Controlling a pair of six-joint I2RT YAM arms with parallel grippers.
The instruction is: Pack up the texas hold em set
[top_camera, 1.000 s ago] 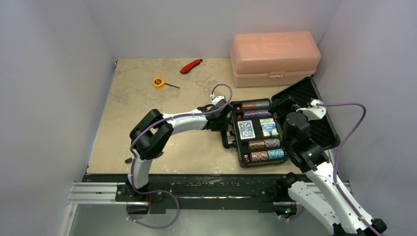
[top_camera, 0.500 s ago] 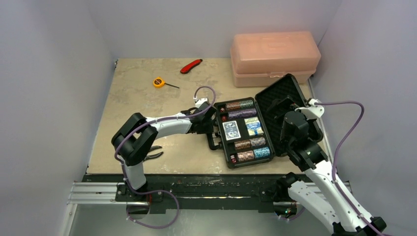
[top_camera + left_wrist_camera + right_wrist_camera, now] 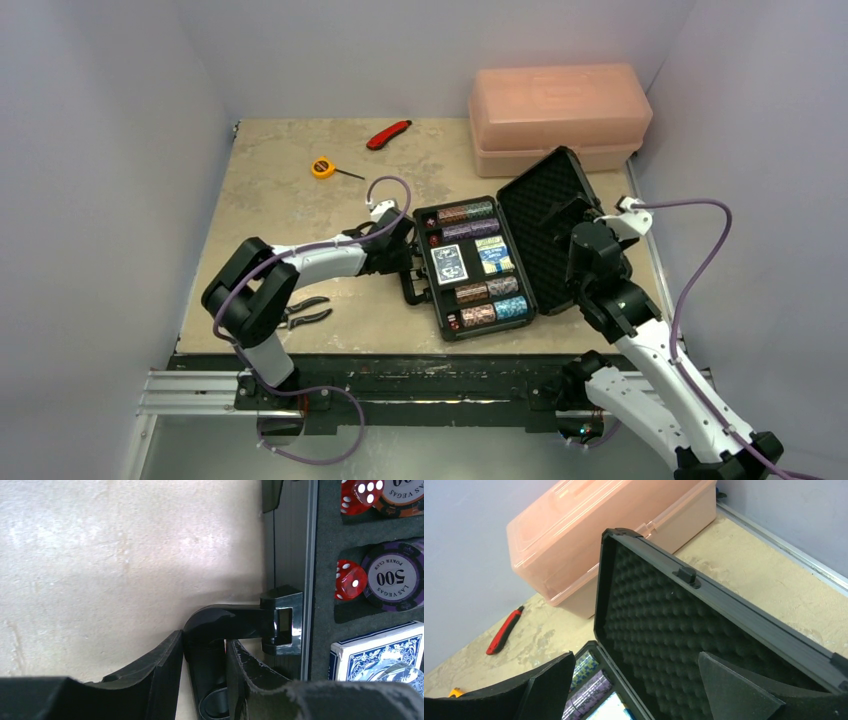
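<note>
Left pincer [image 3: 205,652] grips the handle [image 3: 225,622], with the packed case [image 3: 289,550] just beyond it. Right pincer [image 3: 636,660] gapes, the half-raised foam lid [image 3: 659,625] just ahead. Let go of the handle, then tip the lid squarely down.

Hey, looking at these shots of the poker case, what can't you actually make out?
- Top view: whether the right gripper touches the lid; its own wrist blocks the contact.
- Left wrist view: the handle's lower end, covered by the left gripper; card deck cut by the frame edge.
- Top view: pliers' jaws, under the left arm; chip rolls' values, too small.
</note>
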